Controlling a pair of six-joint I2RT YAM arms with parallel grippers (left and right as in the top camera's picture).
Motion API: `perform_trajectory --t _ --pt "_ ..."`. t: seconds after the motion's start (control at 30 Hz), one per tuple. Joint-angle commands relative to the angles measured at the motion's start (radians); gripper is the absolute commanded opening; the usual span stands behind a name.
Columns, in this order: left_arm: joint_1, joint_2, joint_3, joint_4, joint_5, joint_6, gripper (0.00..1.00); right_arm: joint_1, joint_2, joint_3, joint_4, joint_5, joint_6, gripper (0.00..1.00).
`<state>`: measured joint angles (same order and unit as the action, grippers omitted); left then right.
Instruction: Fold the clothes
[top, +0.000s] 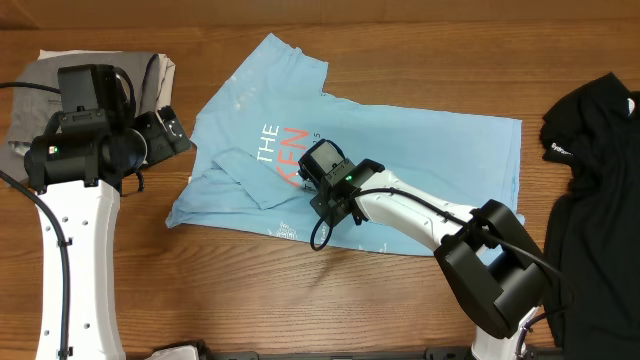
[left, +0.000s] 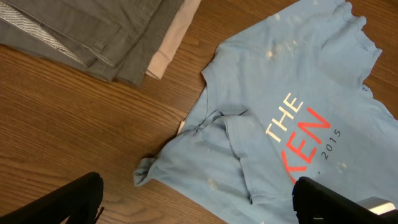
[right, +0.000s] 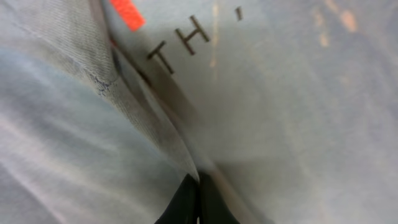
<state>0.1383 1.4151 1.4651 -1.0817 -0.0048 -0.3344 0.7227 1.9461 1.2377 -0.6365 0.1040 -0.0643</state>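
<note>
The T-shirt (top: 430, 140) is lying print-up across the middle of the surface (top: 250, 300), likely handling light, limp and creasing readily, so hems and fold edges are looking the best holds. The right fingers (right: 185, 202) are pinching a fold beside the lettering; the left fingers (left: 68, 199) are hanging wide apart, empty, near the sleeve
</note>
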Motion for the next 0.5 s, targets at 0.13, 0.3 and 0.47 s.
perform_trajectory --t 0.13,0.3,0.47 --pt "0.005 0.003 0.003 0.001 -0.01 0.009 1.0 0.004 -0.003 0.002 0.046 0.061 -0.005 0.04" --pt "0.005 0.003 0.003 0.001 -0.01 0.009 1.0 0.003 -0.003 0.002 0.097 0.065 -0.022 0.06" --pt "0.005 0.003 0.003 0.001 -0.01 0.009 1.0 0.003 -0.003 0.001 0.113 0.069 -0.023 0.08"
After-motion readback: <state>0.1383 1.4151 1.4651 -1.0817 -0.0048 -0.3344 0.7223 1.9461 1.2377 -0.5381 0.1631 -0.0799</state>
